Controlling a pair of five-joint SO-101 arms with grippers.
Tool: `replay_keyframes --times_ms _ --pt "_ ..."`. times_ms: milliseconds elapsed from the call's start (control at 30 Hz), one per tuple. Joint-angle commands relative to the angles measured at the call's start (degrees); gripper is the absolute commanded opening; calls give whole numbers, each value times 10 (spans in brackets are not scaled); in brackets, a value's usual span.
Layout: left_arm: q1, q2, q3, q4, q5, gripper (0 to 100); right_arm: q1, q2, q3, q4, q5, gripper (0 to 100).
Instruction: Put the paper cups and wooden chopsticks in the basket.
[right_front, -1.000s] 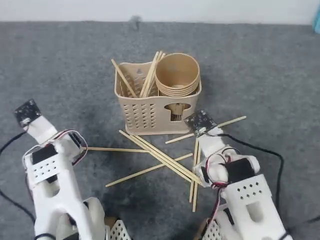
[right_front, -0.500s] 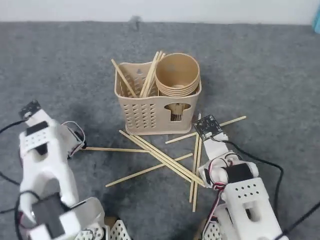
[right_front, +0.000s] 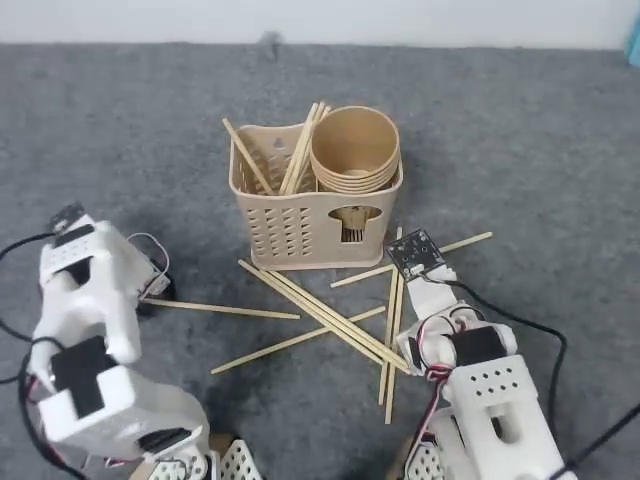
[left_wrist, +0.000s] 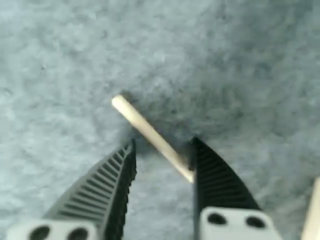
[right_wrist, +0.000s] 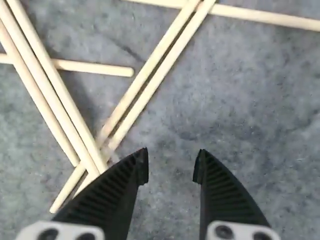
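A beige slotted basket (right_front: 290, 235) stands mid-carpet, holding a stack of paper cups (right_front: 355, 150) and several wooden chopsticks (right_front: 298, 150). More loose chopsticks (right_front: 325, 312) lie crossed on the carpet in front of it. One chopstick (right_front: 225, 309) points left; its end (left_wrist: 145, 131) lies between the fingers of my left gripper (left_wrist: 162, 147), which is open, and touches one finger. My right gripper (right_wrist: 170, 157) hangs open low over bare carpet, just beside a crossing pair of chopsticks (right_wrist: 150, 80).
Grey carpet (right_front: 520, 140) spreads on all sides of the basket, with a pale wall strip along the far edge. Cables trail from both arms near the front. The right arm's body (right_front: 470, 360) rises over the right end of the chopstick pile.
The left arm has swung round and dropped its gripper onto the left end of the single chopstick, which has tilted slightly. The right arm shifted a little early on, then held still.
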Motion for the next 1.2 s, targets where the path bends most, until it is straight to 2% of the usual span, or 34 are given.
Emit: replay_keyframes --times_ms 0,33,133,333,800,1100,1167 --pt "0 25 -15 -1 3 49 14 -12 -3 -8 7 162" --pt "0 25 -16 -1 -7 9 14 -12 -3 -8 7 162" --pt "17 25 -17 1 -33 13 14 -11 -3 -8 7 162" --pt "27 3 -26 4 -35 13 14 -10 -3 -8 7 162" --pt "25 -243 -32 57 -37 13 14 -10 -1 -13 7 162" --pt "25 -362 0 -27 -39 13 14 -10 0 -14 7 162" --pt "25 -373 15 -66 -39 13 14 -10 0 -15 7 162"
